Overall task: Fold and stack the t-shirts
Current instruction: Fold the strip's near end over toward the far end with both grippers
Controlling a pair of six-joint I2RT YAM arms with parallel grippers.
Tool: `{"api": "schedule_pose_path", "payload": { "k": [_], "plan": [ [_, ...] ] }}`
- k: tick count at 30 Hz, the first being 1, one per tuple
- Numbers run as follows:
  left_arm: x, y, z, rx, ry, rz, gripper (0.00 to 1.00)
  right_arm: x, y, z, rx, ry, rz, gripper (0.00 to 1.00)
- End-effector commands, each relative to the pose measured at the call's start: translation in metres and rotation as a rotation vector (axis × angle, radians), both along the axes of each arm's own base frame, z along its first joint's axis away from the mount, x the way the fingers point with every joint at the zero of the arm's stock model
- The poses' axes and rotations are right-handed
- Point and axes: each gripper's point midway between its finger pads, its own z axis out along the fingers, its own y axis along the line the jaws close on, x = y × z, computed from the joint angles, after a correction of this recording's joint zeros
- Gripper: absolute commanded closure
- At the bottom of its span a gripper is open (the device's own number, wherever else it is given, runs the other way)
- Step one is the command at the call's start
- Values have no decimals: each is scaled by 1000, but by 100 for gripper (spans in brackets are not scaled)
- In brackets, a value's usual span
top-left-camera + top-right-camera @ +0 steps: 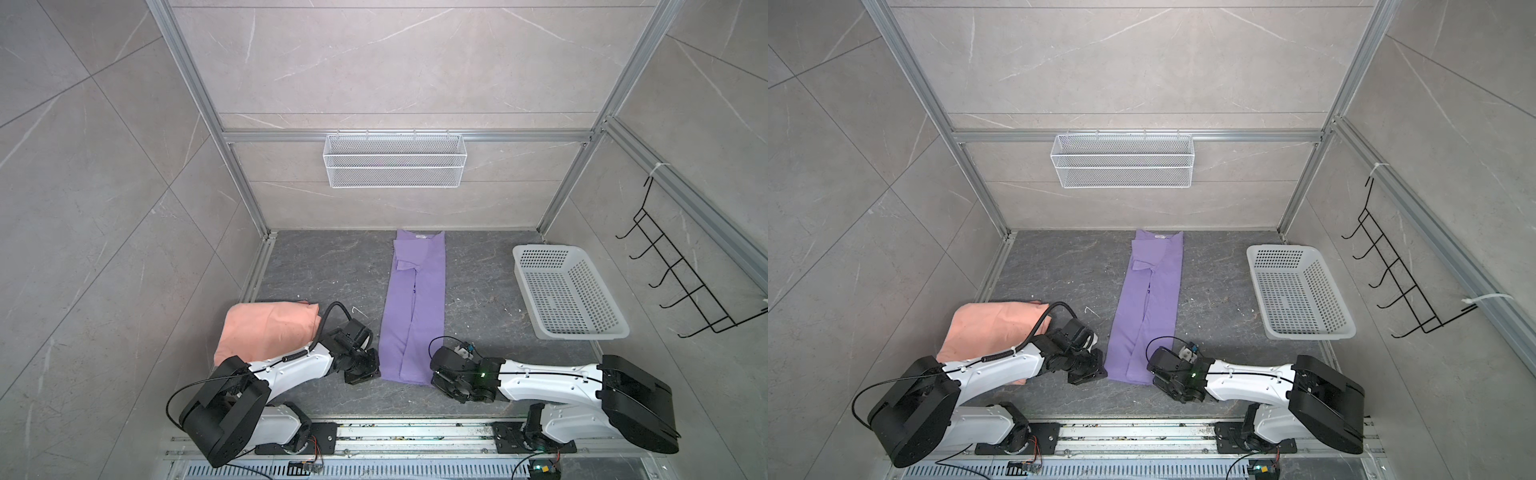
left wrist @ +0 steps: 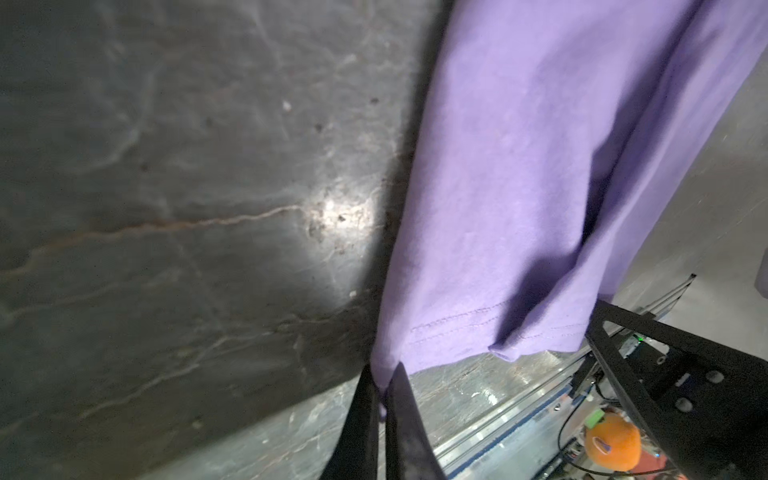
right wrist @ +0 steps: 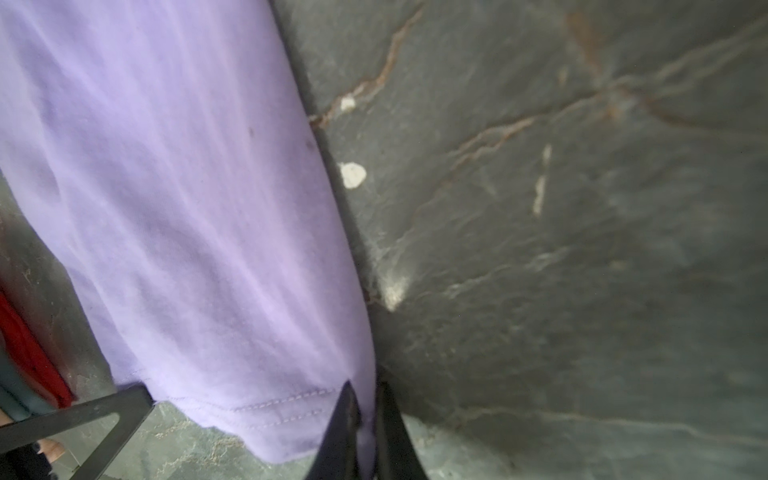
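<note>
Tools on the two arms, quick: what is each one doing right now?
Left tool: closed, pinching a near hem corner of the purple t-shirt.
Right tool: closed on its other near hem corner.

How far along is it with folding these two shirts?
Done: the lavender shirt lies folded lengthwise into a narrow strip, sleeves tucked in. In hand: the left hand and right hand each pinch a near hem corner of it. Left: folding that strip crosswise, then stacking it with the salmon shirt, which sits bundled beside the left arm, partly hidden, so I cannot tell how neatly it is folded.
</note>
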Motion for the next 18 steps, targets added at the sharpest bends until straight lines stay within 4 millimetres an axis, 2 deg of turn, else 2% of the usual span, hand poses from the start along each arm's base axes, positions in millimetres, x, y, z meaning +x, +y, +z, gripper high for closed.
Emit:
{"api": "schedule_pose_path", "payload": {
  "k": [1, 5, 8, 10, 13, 17, 18],
  "plan": [
    [2, -1, 22, -5, -32, -44, 100, -3, -3, 20, -38, -22, 38, 92],
    [-3, -5, 59, -79, -68, -60, 100, 5, -9, 46, -71, -84, 31, 93],
    [10, -14, 91, -108, -129, -80, 100, 25, -4, 69, -71, -170, -5, 94],
    [28, -23, 106, -101, -156, -103, 100, 42, -4, 83, -94, -213, -33, 96],
    [61, -37, 116, -65, -194, -143, 100, 72, -7, 103, -123, -262, -66, 96],
    [113, -53, 118, -63, -195, -133, 100, 125, -9, 110, -87, -249, -107, 96],
    [127, -57, 119, -67, -197, -131, 100, 144, -9, 110, -83, -242, -107, 96]
  ]
}}
